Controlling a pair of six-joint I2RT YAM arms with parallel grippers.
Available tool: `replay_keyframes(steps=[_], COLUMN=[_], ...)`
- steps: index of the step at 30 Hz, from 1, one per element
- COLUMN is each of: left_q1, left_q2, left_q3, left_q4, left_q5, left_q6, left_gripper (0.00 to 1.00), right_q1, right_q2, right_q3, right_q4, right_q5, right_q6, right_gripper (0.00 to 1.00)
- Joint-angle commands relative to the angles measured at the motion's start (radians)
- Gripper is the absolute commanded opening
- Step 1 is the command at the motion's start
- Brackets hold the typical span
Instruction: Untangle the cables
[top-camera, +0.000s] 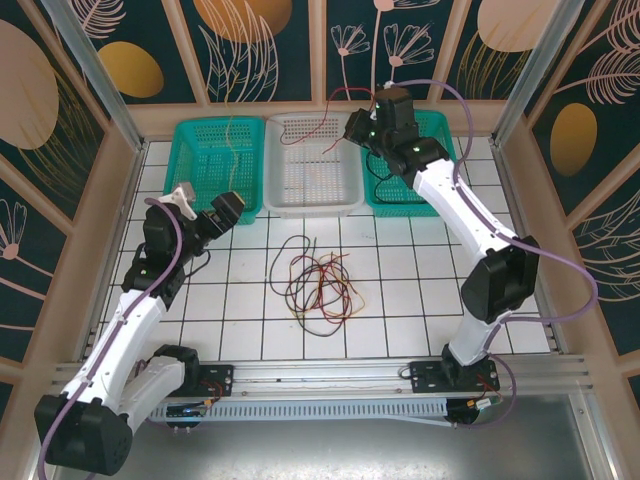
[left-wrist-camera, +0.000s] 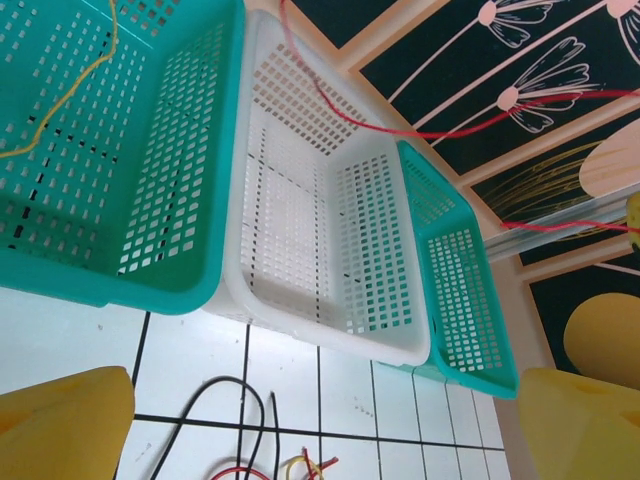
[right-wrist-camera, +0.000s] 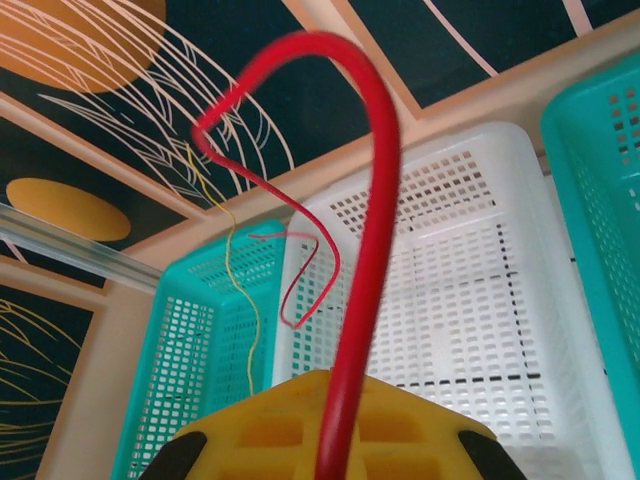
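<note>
A tangle of red, yellow and black cables lies on the tiled floor in the middle; its far ends show in the left wrist view as cables. My right gripper is shut on a red cable above the white basket, and the cable's free end dangles into it. A yellow cable lies in the left teal basket. My left gripper hovers open at that basket's near rim, its yellow fingers spread wide with nothing between them.
Three baskets stand in a row at the back: left teal, white, right teal. A dark strand lies in the right teal basket. Wooden walls enclose the tiled floor, and the right arm reaches over its right side.
</note>
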Motion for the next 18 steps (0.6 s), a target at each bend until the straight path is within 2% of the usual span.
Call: replay_keyframes(steps=[1, 4, 10, 12, 14, 18], left_q1=[0.004, 0.004, 0.004, 0.004, 0.004, 0.004], left_q2=[-0.010, -0.002, 0.008, 0.012, 0.015, 0.012], left_q3=[-0.012, -0.014, -0.023, -0.027, -0.032, -0.037], left_q4=[0.002, 0.013, 0.022, 0.022, 0.025, 0.022], left_q5=[0.030, 0.046, 0.057, 0.056, 0.061, 0.057], left_q6=[0.010, 0.003, 0.003, 0.002, -0.001, 0.001], left_gripper=[0.94, 0.92, 0.91, 0.91, 0.91, 0.92], right_q1=[-0.019, -0.019, -0.017, -0.017, -0.014, -0.013], right_q2=[0.045, 0.056, 0.110, 0.145, 0.167, 0.161], right_q3=[0.069, 0.063, -0.038, -0.056, -0.064, -0.085], right_q4=[-0.041, -0.037, 0.028, 0.048, 0.053, 0.051], right_q5=[-0.007, 0.004, -0.070, -0.104, -0.105, -0.067], right_q6=[-0.018, -0.018, 0.022, 0.028, 0.028, 0.021], right_gripper=[0.00, 0.00, 0.00, 0.08, 0.26, 0.48])
